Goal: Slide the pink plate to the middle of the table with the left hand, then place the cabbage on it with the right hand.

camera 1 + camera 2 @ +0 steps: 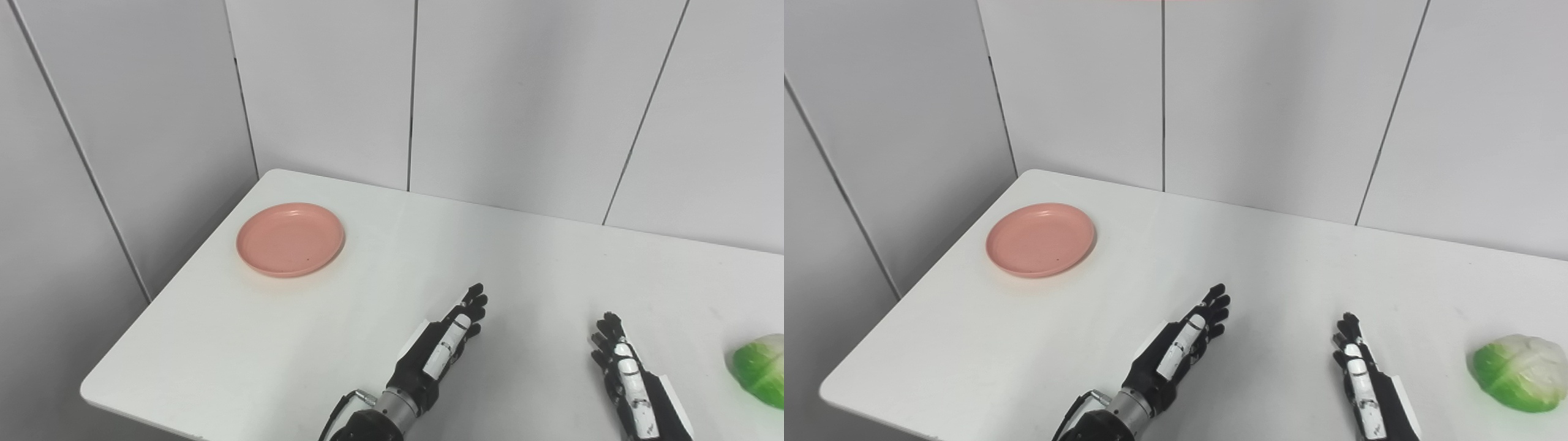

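Observation:
A round pink plate [290, 239] lies flat near the table's far left corner. The green and white cabbage [1521, 372] rests on the table at the right, partly cut off in the left eye view. My left hand [442, 347] hovers low over the table's front middle, fingers stretched out and holding nothing, well to the right of the plate. Just left of the cabbage my right hand [1363, 375] is open too, a clear gap between them.
The white table [392, 294] has a rounded left front corner [92, 389] and a left edge close to the plate. Grey wall panels [502, 92] stand right behind the table and along its left side.

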Robot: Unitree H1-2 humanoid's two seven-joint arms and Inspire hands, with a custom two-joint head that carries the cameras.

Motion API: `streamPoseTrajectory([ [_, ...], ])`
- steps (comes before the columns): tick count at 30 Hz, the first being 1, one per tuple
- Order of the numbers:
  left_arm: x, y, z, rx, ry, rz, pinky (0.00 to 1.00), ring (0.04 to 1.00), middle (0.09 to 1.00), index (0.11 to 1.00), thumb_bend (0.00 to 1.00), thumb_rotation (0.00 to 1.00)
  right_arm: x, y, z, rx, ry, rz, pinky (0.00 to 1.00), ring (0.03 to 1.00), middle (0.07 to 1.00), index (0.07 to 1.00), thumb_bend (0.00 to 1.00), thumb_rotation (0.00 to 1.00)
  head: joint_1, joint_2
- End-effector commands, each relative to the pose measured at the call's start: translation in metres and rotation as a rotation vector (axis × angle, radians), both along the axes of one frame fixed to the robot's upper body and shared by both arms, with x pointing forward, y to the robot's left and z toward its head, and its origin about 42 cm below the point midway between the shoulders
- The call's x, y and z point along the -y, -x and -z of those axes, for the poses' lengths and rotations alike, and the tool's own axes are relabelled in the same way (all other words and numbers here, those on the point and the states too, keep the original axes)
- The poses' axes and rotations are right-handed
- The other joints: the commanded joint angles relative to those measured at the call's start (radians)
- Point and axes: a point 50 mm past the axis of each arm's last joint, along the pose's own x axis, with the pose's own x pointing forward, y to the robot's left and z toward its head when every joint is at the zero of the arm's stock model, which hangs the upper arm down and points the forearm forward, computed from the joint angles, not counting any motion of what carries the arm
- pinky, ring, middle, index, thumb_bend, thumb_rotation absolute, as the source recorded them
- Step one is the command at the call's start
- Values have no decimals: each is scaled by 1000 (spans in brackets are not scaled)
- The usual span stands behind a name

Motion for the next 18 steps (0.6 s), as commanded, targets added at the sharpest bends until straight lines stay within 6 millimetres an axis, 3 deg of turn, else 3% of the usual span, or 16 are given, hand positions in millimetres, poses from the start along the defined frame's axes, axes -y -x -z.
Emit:
streamPoseTrajectory([
  [1,-11,-8,-16,39,0,-19,984,992,1000,999,421,1000,6,4,12,-56,16,13,1000,1000,1000,1000,89,1000,1,1],
  [6,-19,-28,-60,110,-5,-47,965,967,984,981,401,1000,7,4,12,-50,11,13,1000,1000,1000,1000,87,1000,10,4],
  [9,-26,-38,-80,134,9,-64,978,956,957,945,449,1000,7,4,12,-51,7,14,1000,1000,1000,1000,89,1000,10,9],
  [14,-45,-58,-117,217,14,-104,906,912,918,907,443,1000,8,5,12,-47,11,11,1000,1000,1000,1000,98,1000,19,11],
  [18,-60,-70,-140,275,18,-164,947,892,900,887,459,1000,8,6,11,-51,9,12,1000,1000,1000,1000,102,1000,29,11],
])
